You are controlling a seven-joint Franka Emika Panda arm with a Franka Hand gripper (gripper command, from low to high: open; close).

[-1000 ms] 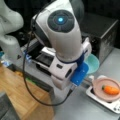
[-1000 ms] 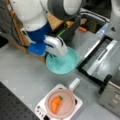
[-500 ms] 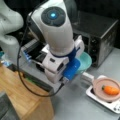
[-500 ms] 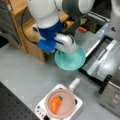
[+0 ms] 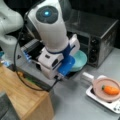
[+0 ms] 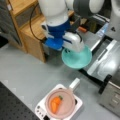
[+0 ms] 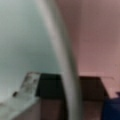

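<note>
The teal bowl sits at the middle of a front view, just right of centre, its rim running under the grey body of the gripper; in a front view it shows right of centre as a pale green crescent, mostly hidden behind the arm's blue and white wrist; in the wrist view its pale inner wall fills the left half of the frame, with the rim cutting a curved grey line from top centre down to the lower middle. The gripper is at the bowl's upper-left edge in a front view, and one finger lies against the bowl's inner side at lower left of the wrist view; the jaws appear narrowed onto the rim, holding the bowl.

Outward from there, a pink pan with a white handle sits at the lower middle of a front view, resting on a small white burner, and an orange carrot lies inside it; the same pan and carrot show at the lower right of a front view. A dark toaster oven stands at the upper right there, just behind the bowl; a wooden cabinet fills the lower left. The grey table spreads across the left of a front view.
</note>
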